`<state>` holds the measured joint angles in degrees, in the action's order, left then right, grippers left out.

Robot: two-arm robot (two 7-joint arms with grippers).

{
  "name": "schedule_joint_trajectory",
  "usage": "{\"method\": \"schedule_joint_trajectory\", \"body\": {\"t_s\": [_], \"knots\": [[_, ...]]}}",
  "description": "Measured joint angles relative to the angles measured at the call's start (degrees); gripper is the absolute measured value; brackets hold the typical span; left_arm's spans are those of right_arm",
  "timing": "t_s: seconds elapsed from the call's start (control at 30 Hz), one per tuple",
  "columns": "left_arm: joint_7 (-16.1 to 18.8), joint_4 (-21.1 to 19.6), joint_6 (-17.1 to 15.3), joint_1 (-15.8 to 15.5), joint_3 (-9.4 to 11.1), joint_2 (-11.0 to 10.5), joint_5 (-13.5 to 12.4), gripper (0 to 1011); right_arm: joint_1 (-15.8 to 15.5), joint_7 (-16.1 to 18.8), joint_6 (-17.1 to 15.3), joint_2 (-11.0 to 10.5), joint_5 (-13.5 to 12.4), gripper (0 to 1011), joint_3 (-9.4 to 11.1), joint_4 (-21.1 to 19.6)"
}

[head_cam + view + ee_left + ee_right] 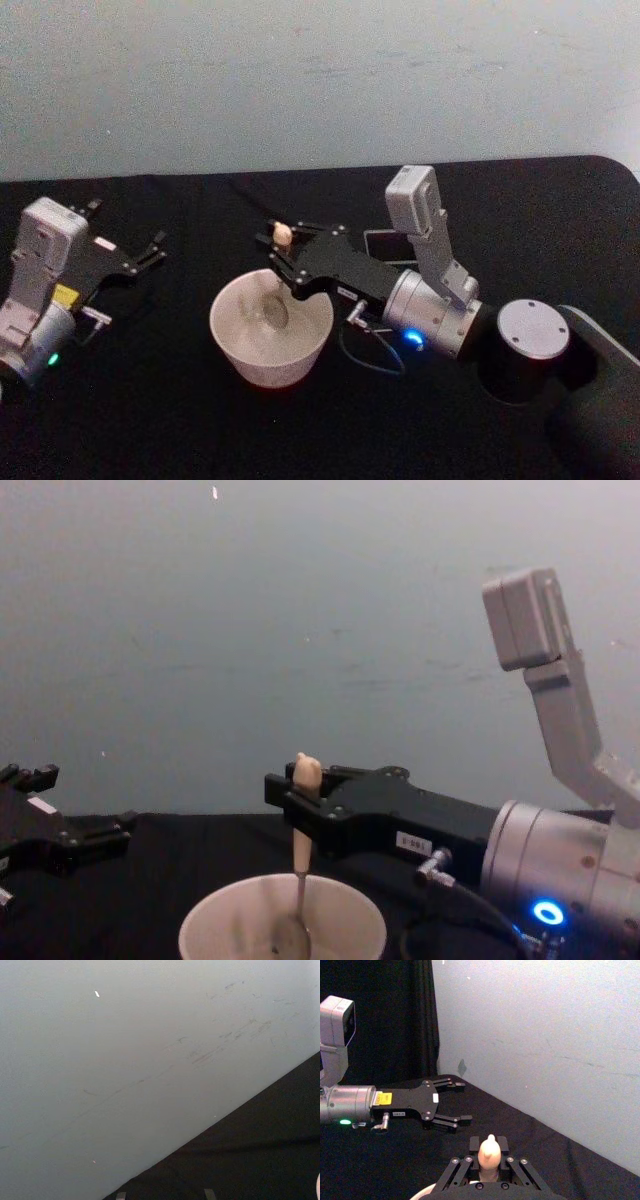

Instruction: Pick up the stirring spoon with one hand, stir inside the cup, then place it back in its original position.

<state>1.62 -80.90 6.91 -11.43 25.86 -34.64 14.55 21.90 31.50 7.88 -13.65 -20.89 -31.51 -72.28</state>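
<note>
With the spoon (300, 861) pinched by the right pincer (284, 248) and dipped in the cup (232, 345), mid-worktop (150, 420), stirring seems under way and the return to the holder (383, 244) remains; the left pincer (150, 253) idles spread, black cloth, pale wall (300, 80).

Black cloth-covered table (150, 420); pale grey wall (300, 80) behind it, marked with faint dark scuffs; black curtain (395, 1020) hanging beside the wall.
</note>
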Motion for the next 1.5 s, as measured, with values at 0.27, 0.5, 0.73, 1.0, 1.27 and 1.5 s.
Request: {"method": "schedule_joint_trajectory", "body": {"t_s": [0.27, 0.5, 0.73, 1.0, 1.27, 1.5], "knots": [[0.00, 0.00, 0.00, 0.00, 0.00, 0.00, 0.00, 1001, -0.52, 0.53, 0.19, -0.42, -0.12, 210, 0.52, -0.79], [0.00, 0.00, 0.00, 0.00, 0.00, 0.00, 0.00, 1001, -1.22, 1.86, 0.65, -2.12, -1.28, 210, 1.41, -3.45], [0.00, 0.00, 0.00, 0.00, 0.00, 0.00, 0.00, 1001, -1.90, 4.01, 0.91, -4.45, -4.75, 210, 3.18, -7.94], [0.00, 0.00, 0.00, 0.00, 0.00, 0.00, 0.00, 1001, -1.98, 5.14, 1.42, -6.47, -7.63, 210, 4.41, -11.49], [0.00, 0.00, 0.00, 0.00, 0.00, 0.00, 0.00, 1001, -1.96, 5.91, 2.09, -9.66, -10.21, 210, 6.39, -13.79], [0.00, 0.00, 0.00, 0.00, 0.00, 0.00, 0.00, 1001, -2.63, 5.96, 3.01, -12.68, -12.00, 210, 8.89, -15.27]]}}
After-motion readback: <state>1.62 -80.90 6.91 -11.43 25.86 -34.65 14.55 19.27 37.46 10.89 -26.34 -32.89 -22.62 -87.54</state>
